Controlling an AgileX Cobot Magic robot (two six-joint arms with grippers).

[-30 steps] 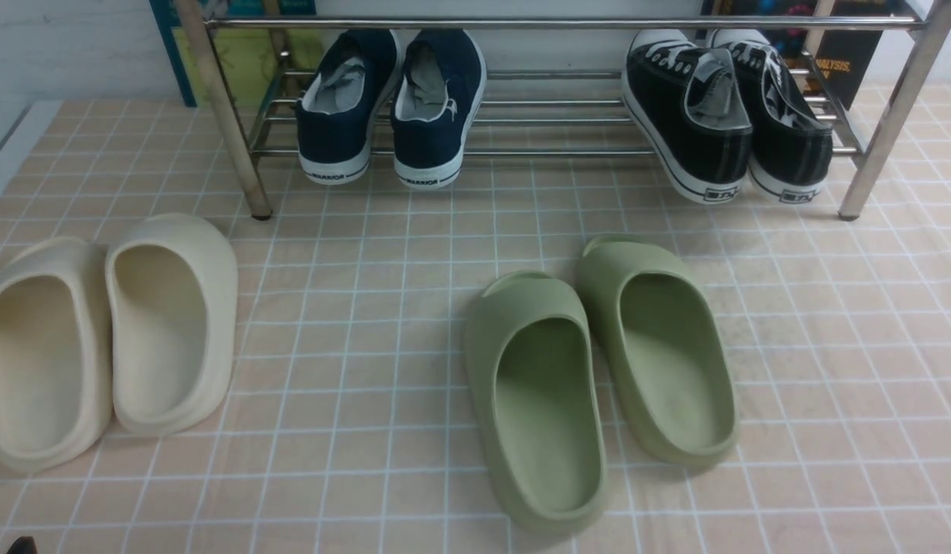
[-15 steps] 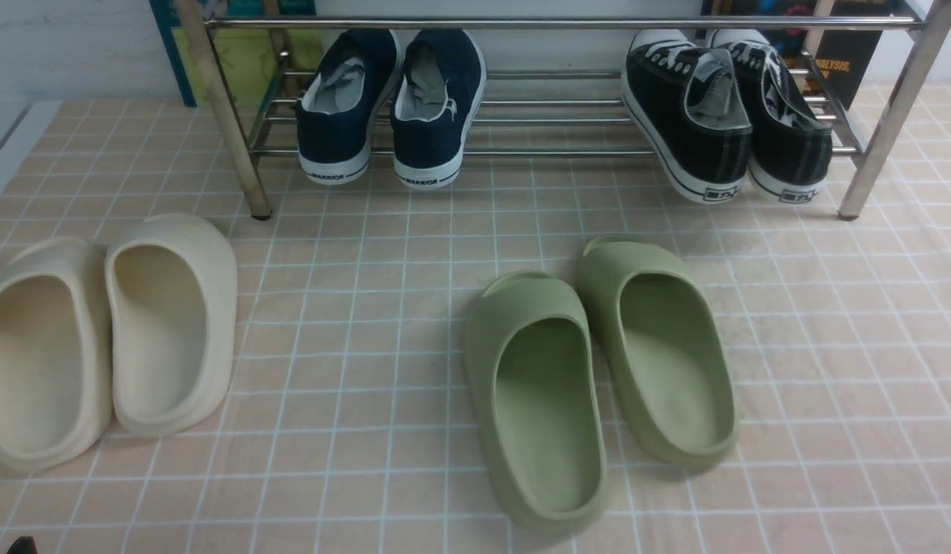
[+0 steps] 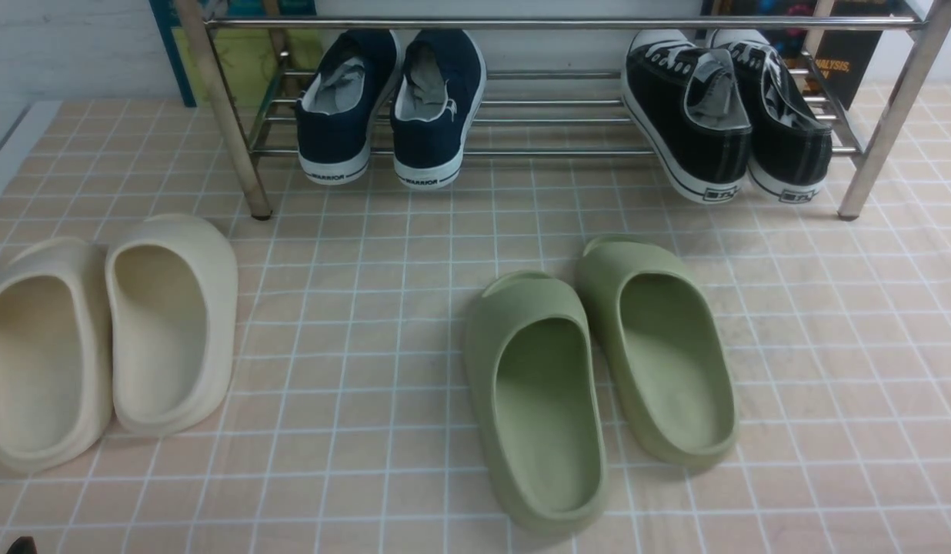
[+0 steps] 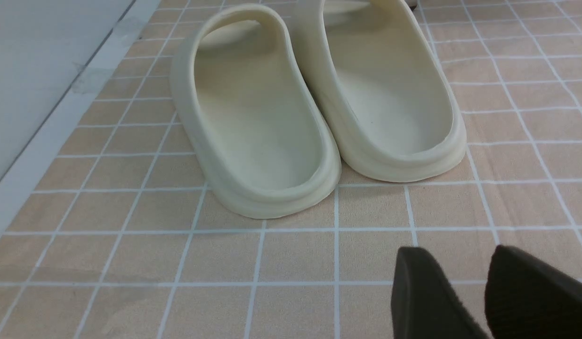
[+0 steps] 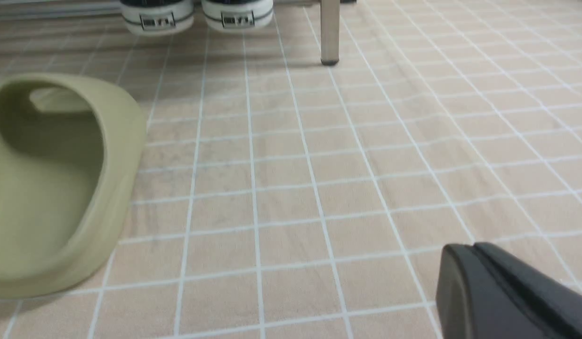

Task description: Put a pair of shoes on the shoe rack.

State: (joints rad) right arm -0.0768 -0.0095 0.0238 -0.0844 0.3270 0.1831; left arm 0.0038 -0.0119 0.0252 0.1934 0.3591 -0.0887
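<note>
Nearest me, my left gripper (image 4: 479, 287) hangs low over the tiled floor (image 3: 829, 346), its two dark fingers parted with a strip of floor showing between them, nothing held. My right gripper (image 5: 474, 268) sits low over the floor too, its fingers pressed flat together, empty.

Just beyond the left gripper: a pair of cream slides (image 4: 319, 103), side by side and touching, heels toward me. Both hollow, nothing inside.

Near the right gripper, off to one side: a pair of green slides (image 3: 598, 369) in the middle of the floor, side by side and touching, the left one set a little closer to me. Both hollow as well.

Farther back stands the shoe rack (image 3: 568, 23), chrome tubes, legs on the floor. Its low shelf holds two pairs. On the left part, navy sneakers (image 3: 395, 104), heels out over the front bar. On the right part, the black sneakers (image 3: 725, 111), side by side, toes pointing to the back, heels overhanging the front bar and tipped down toward the floor. Their white heel strips show in the right wrist view, next to a rack leg.

Behind the rack, a wall and some posters, too cut off to read.
</note>
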